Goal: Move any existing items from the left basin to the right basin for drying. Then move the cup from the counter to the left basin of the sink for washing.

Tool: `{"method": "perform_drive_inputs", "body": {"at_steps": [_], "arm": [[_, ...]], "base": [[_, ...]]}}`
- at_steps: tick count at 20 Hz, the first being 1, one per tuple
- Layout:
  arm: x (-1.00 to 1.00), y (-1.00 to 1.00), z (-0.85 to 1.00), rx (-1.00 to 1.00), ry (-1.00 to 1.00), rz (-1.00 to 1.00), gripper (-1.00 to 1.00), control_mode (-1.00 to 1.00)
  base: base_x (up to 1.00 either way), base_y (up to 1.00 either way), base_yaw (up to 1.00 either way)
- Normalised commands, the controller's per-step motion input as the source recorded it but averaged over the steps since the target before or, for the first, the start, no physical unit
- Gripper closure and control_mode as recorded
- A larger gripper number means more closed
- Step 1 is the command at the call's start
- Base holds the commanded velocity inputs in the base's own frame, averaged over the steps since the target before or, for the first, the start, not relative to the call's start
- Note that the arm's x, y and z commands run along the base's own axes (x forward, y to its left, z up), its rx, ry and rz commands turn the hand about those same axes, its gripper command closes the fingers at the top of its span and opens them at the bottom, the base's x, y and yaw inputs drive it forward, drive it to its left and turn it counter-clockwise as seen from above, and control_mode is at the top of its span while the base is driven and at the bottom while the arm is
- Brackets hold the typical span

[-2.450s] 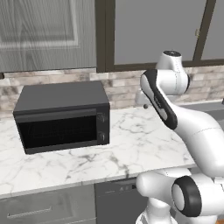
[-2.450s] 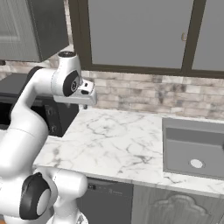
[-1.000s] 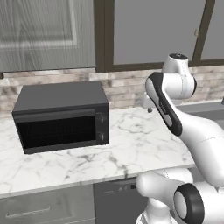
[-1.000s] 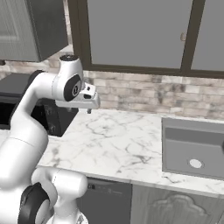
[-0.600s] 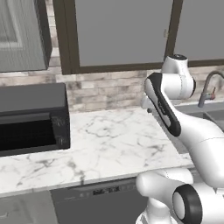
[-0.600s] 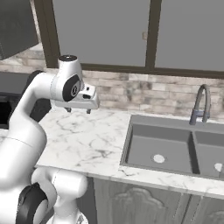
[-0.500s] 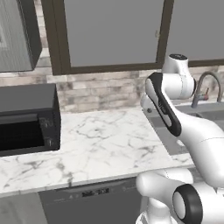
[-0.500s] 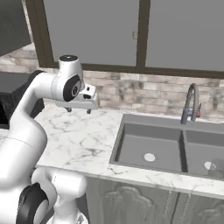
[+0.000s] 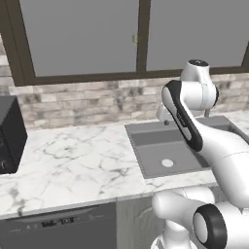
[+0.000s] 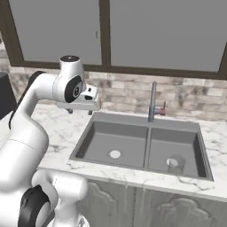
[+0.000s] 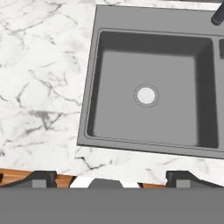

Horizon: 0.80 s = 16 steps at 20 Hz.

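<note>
Sink [image 10: 144, 122]: 2 basins, 1 tap [image 10: 152, 102]; pincer [image 11: 111, 177] wide apart.

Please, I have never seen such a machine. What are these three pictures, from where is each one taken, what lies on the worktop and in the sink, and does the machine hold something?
This is a rendered kitchen with a white robot arm on a driving base. Two pictures come from cameras behind the arm, to its left and its right. The third comes from a camera on its hand, looking down. The gripper, the arm's two-finger hand, hangs open above the counter beside the sink and holds nothing. The sink is grey, with two bowls and an arched tap. The left basin shows just its round drain. In the right basin stands something pale and see-through, perhaps a tumbler. A dark microwave sits far left on the marble.
</note>
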Motion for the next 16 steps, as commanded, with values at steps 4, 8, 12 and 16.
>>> {"method": "perform_drive_inputs", "body": {"at_steps": [4, 8, 12, 16], "arm": [[0.0, 0.0, 0.0, 0.0, 0.0, 0.0, -1.0, 1.0], [0.0, 0.0, 0.0, 0.0, 0.0, 0.0, -1.0, 1.0], [0.0, 0.0, 0.0, 0.0, 0.0, 0.0, -1.0, 1.0], [0.0, 0.0, 0.0, 0.0, 0.0, 0.0, -1.0, 1.0]], "base": [[0.0, -0.69, 0.0], [0.0, -0.61, 0.0], [0.0, -0.51, 0.0], [0.09, -0.42, 0.0]]}}
